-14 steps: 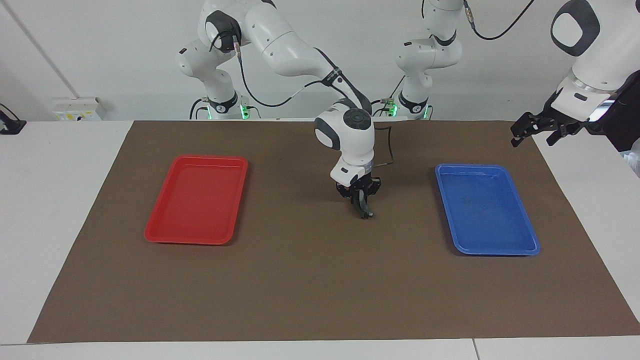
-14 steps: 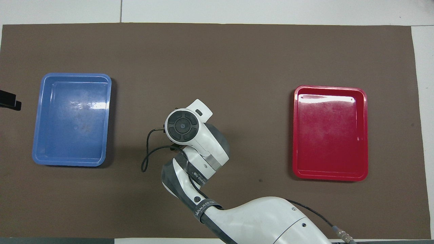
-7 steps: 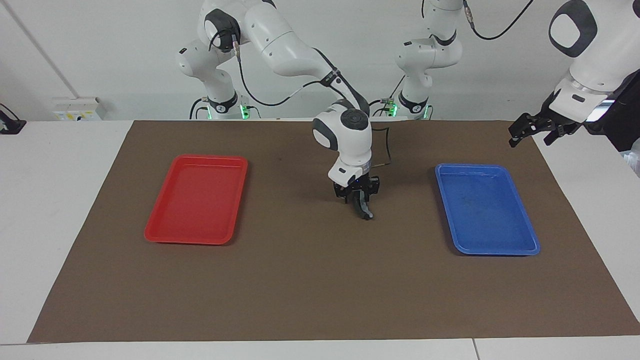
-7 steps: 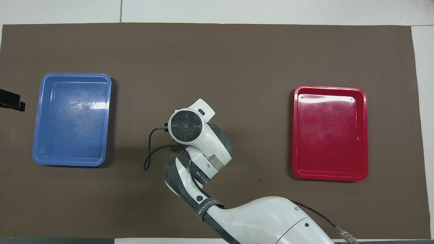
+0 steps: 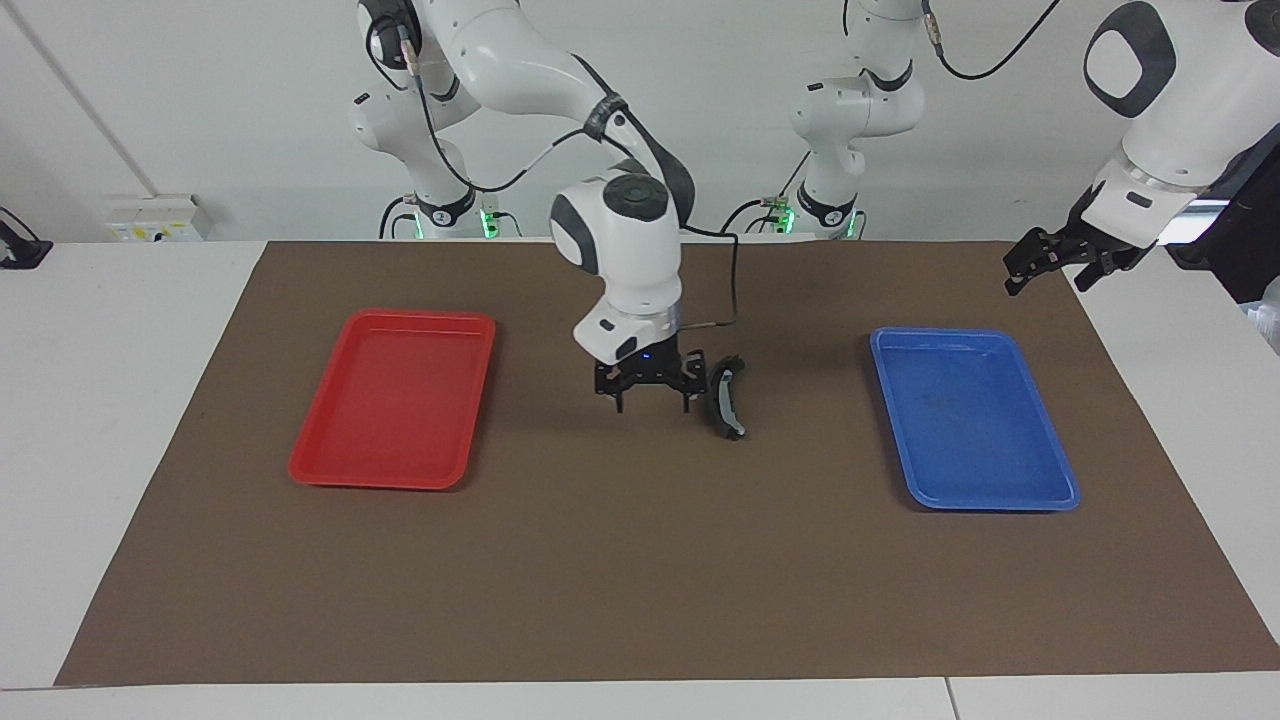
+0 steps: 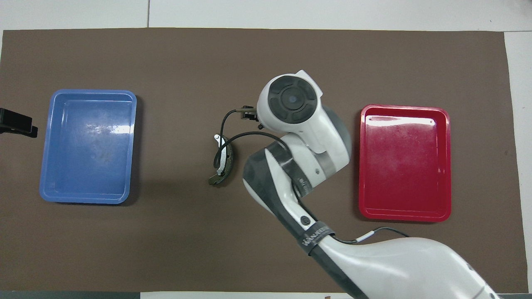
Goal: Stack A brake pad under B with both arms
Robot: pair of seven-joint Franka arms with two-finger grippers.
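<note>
The black crescent brake pad B (image 5: 722, 400), with pale patches near its ends, lies on the brown mat mid-table; it also shows in the overhead view (image 6: 224, 160). The shorter all-dark A brake pad does not show apart from it. My right gripper (image 5: 651, 396) hangs open and empty well above the mat, beside pad B toward the right arm's end, not touching it. In the overhead view its wrist hides it. My left gripper (image 5: 1048, 268) waits open in the air over the mat's edge at the left arm's end, and also shows in the overhead view (image 6: 16, 124).
A red tray (image 5: 395, 318) lies toward the right arm's end and a blue tray (image 5: 940, 334) toward the left arm's end; both hold nothing. The brown mat (image 5: 640, 580) covers the white table. A black cable loops from the right wrist over pad B.
My right gripper has opened, let go of the pad, risen well up and moved toward the red tray. Pad B now lies uncovered on the mat. The left gripper has barely shifted.
</note>
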